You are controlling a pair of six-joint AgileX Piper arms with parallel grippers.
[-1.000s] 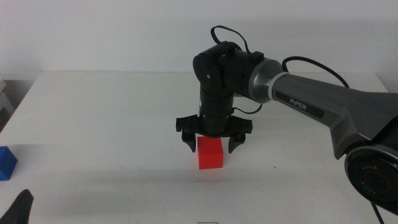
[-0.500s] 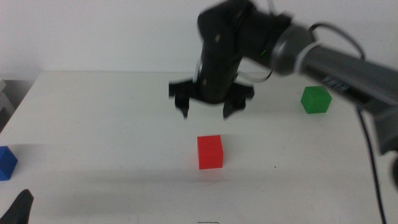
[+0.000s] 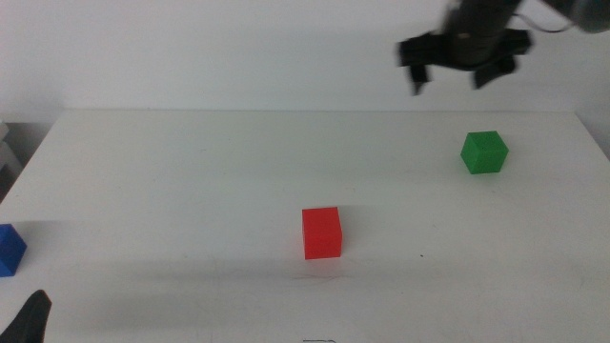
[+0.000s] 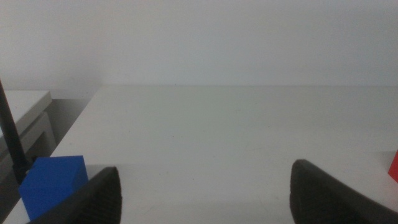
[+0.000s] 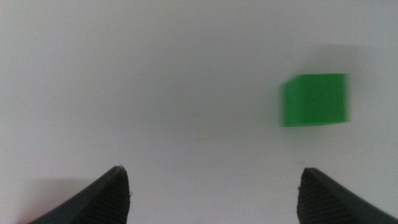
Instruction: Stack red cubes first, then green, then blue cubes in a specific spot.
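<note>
Red cube (image 3: 322, 232) sits alone at the middle of the white bench (image 3: 191, 181), so the base looks laid and the green cube (image 3: 484, 151), far right, is the next pick. The right gripper (image 3: 463, 59) hangs high above it with jaws spread and empty; it should descend square to the flat faces and centre before closing. All three are matte, sharp-edged blocks; the blue cube (image 3: 10, 250) lies near left beside the waiting, open left gripper (image 4: 205, 186).
</note>
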